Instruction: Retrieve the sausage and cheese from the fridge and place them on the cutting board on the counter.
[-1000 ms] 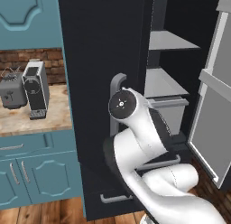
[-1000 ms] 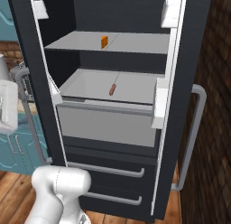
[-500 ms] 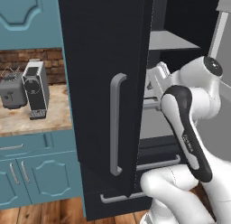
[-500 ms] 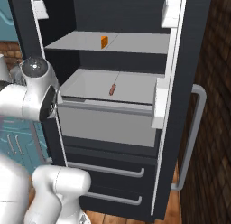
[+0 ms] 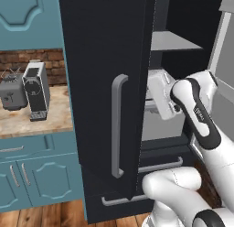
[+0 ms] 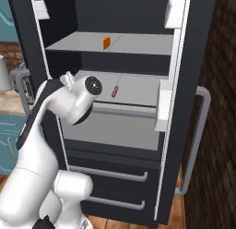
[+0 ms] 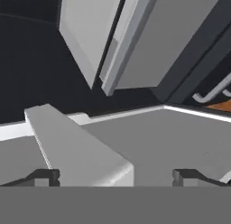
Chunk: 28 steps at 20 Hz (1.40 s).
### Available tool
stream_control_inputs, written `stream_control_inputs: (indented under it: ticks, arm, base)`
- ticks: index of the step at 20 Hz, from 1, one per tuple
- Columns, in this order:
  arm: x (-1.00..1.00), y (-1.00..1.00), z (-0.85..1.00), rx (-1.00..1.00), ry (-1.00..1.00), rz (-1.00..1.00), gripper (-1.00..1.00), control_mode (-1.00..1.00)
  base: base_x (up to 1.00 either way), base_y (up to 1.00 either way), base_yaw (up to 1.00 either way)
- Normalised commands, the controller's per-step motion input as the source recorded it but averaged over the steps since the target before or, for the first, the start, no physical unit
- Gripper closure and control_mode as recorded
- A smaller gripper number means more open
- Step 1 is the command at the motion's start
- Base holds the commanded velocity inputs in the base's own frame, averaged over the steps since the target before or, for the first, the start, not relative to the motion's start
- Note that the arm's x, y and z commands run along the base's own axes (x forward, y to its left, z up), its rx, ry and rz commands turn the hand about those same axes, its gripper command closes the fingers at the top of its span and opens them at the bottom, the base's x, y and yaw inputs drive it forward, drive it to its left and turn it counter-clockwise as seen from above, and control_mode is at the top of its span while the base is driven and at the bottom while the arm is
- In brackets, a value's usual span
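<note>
- Whereas a second ago the arm was folded low in front of the open left door, it has now swung up and round to the open side of the fridge (image 6: 184,48), with the hand at the level of the middle shelf.
- From the hand view, the fingers (image 7: 117,175) stand wide apart with nothing between them, looking along the pale grey shelf (image 7: 180,142) and a door bin.
- That puts the reach under way but no pick yet: the sausage (image 6: 114,91) lies untouched on the middle shelf, a little to the right of the hand as the right base view shows it.
- On the shelf above it, the cheese (image 6: 106,42) stands well apart from the hand, so I judge the sausage the likelier first target.
- Both shelves are flat, pale and otherwise bare, so little stands in the way of a low approach.
- To the left of the fridge runs the counter (image 5: 18,123), with a coffee machine (image 5: 35,91) and a toaster (image 5: 11,94) before a brick wall, teal cabinets (image 5: 41,175) below.
- Wooden floor (image 5: 45,214) shows beneath.
</note>
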Motion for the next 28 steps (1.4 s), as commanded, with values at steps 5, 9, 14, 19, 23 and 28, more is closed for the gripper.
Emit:
stream_control_inputs:
  ticks: [5, 9, 14, 19, 23, 28]
  arm:
    - [0.68, -0.06, -0.27, 0.11, 0.0, 0.22, -1.0, -1.0]
    - [0.52, -0.02, -0.19, 0.13, 0.0, 0.21, -1.0, -1.0]
    - [0.11, 0.11, -0.5, 0.05, -0.06, 0.24, -1.0, -1.0]
    - [-0.3, 0.39, -0.33, 0.0, -0.19, 0.26, -1.0, -1.0]
    - [-0.75, 0.62, 0.0, 0.0, -0.41, 0.27, -1.0, -1.0]
    - [-1.0, 0.92, 0.0, -0.01, -0.59, 0.24, -1.0, -1.0]
  base:
    - [0.0, 0.0, 0.0]
    - [0.0, 0.0, 0.0]
    - [0.0, 0.0, 0.0]
    - [0.0, 0.0, 0.0]
    - [0.0, 0.0, 0.0]
    - [0.0, 0.0, 0.0]
